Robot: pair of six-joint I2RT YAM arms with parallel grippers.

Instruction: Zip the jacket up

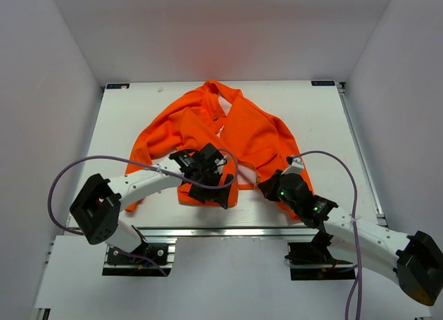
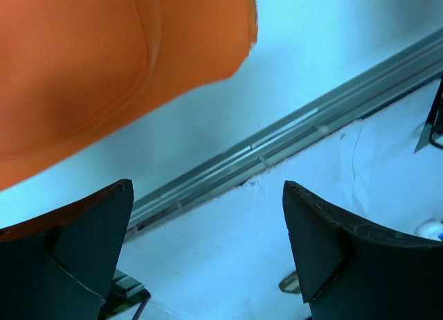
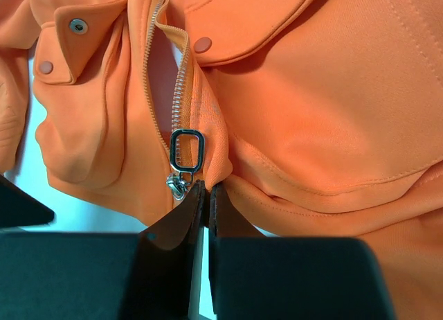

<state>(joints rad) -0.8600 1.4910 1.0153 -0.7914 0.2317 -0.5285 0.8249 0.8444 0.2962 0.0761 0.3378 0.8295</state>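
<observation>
The orange jacket (image 1: pixel 242 133) lies spread on the white table, collar at the far side and hem toward me. My right gripper (image 1: pixel 266 185) is at the hem. In the right wrist view its jaws (image 3: pixel 208 187) are shut on the hem fabric of the jacket (image 3: pixel 311 91), just right of the silver zipper pull (image 3: pixel 187 149). The zipper teeth (image 3: pixel 181 77) run up from the pull, parted. My left gripper (image 1: pixel 223 192) is over the hem's left part. In the left wrist view it (image 2: pixel 208 188) is open and empty, with the jacket's edge (image 2: pixel 104 70) above and left of it.
An aluminium rail (image 2: pixel 291 129) runs along the table's near edge (image 1: pixel 228 231). White walls close in the table on the left, right and far sides. Purple cables (image 1: pixel 62 181) loop from both arms.
</observation>
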